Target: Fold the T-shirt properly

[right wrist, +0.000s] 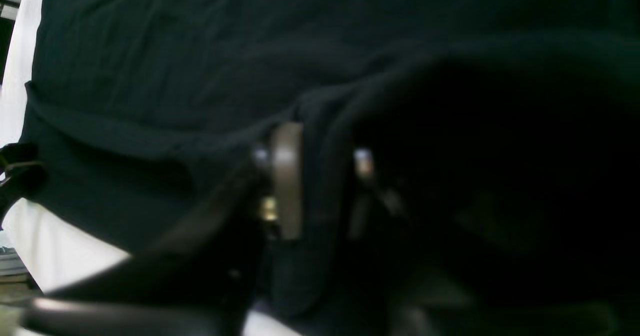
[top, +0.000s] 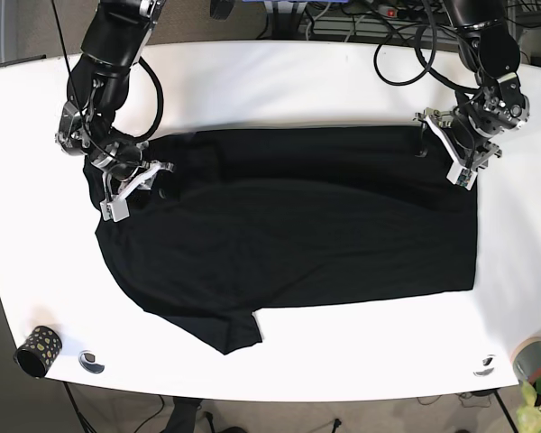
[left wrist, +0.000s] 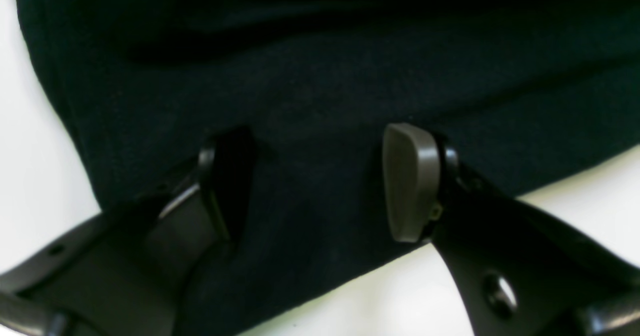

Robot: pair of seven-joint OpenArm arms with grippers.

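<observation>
Left wrist view: left pincer (left wrist: 320, 181) spread wide, grasping nothing, fingers resting over corner of black T-shirt (left wrist: 320, 76); white worktop (left wrist: 30, 151) shows on both sides of corner.

Right wrist view: right pincer (right wrist: 320, 176) clenched on raised fold of T-shirt (right wrist: 150, 76); picture dark and blurred, cloth bunched between grey pad and far finger.

Base view: T-shirt (top: 288, 234) spread flat across middle of worktop (top: 270, 90), sleeve pointing toward near edge. Right pincer (top: 131, 185) at shirt's left far corner; left pincer (top: 451, 144) at right far corner. Small patterned cup (top: 38, 349) at near left corner.

Lab: white table (top: 279, 81), tangled cables (top: 361, 18) behind.
</observation>
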